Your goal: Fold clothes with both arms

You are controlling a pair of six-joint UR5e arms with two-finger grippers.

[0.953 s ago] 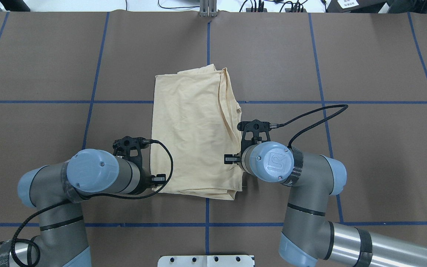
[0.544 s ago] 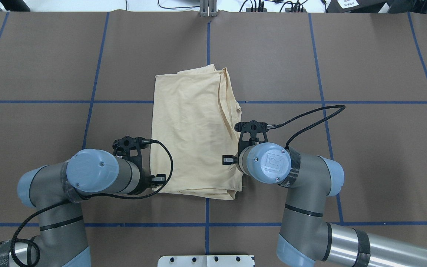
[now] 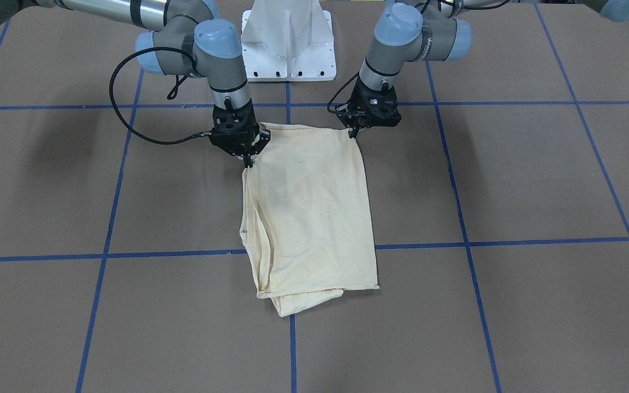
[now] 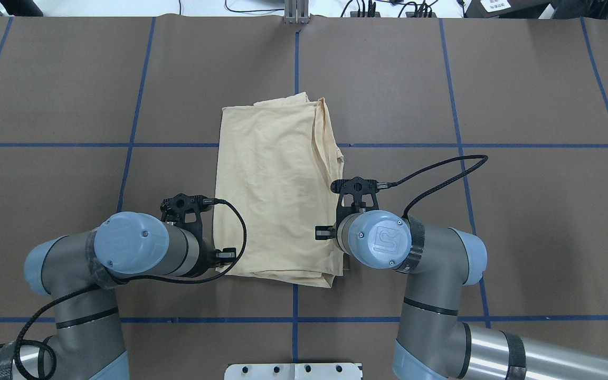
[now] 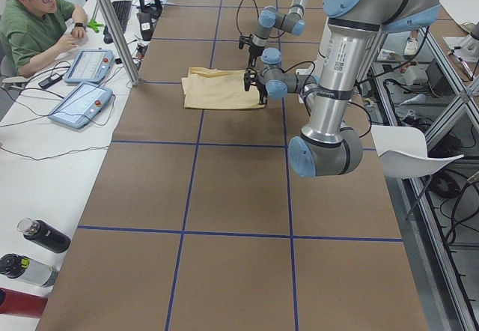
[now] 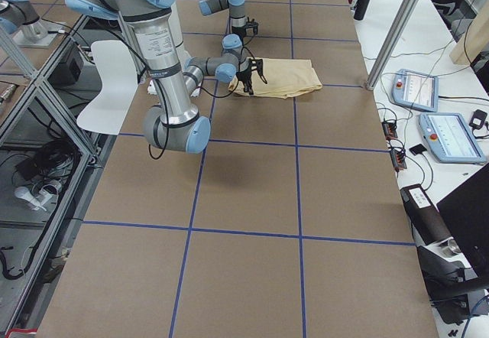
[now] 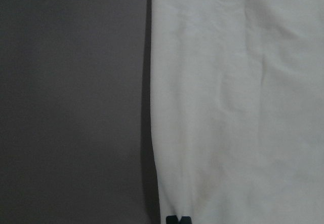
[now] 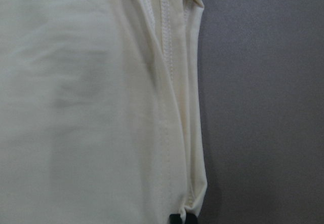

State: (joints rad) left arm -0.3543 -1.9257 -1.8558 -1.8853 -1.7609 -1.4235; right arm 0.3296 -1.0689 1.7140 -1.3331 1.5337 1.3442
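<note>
Overhead exterior: T-shirt [image 4: 272, 184] on blue-gridded table [image 4: 520, 79], near corners under left arm [image 4: 135, 245] and right arm [image 4: 383, 245], jaws closed on cloth.

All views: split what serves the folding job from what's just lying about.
Job:
shirt
left gripper
right gripper

Lying about:
bottles, on the side bench
tablets, by the seated operator
chair, under the seated operator
</note>
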